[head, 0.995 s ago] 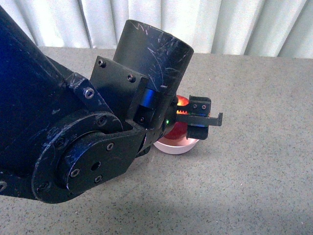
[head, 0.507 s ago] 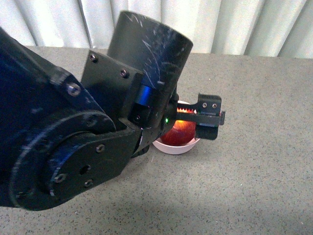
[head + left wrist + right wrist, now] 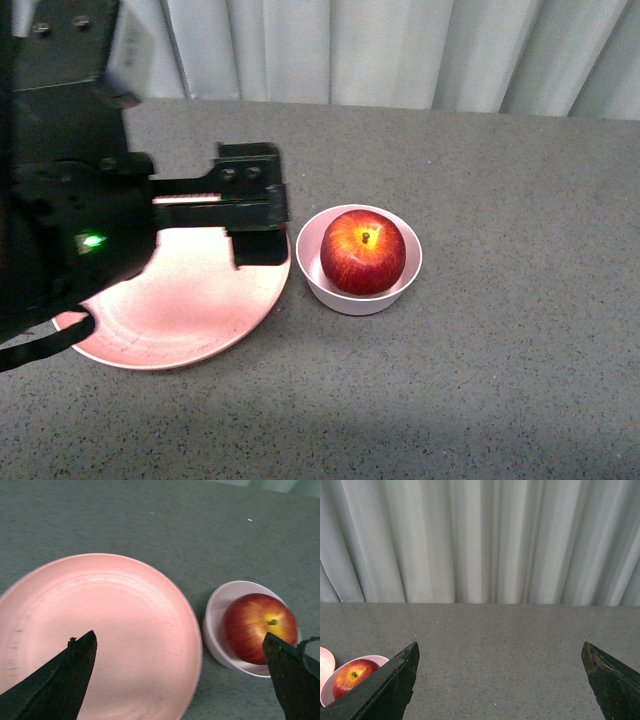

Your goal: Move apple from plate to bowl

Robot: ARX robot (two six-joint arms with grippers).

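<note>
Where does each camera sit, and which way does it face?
Front view: on the body, looking down at the table; the left arm and its open pincer show above the plate.
Left wrist view: looks down on the plate, bowl and apple, between its fingers.
Right wrist view: faces the curtain; fingers apart.
All share the apple.
</note>
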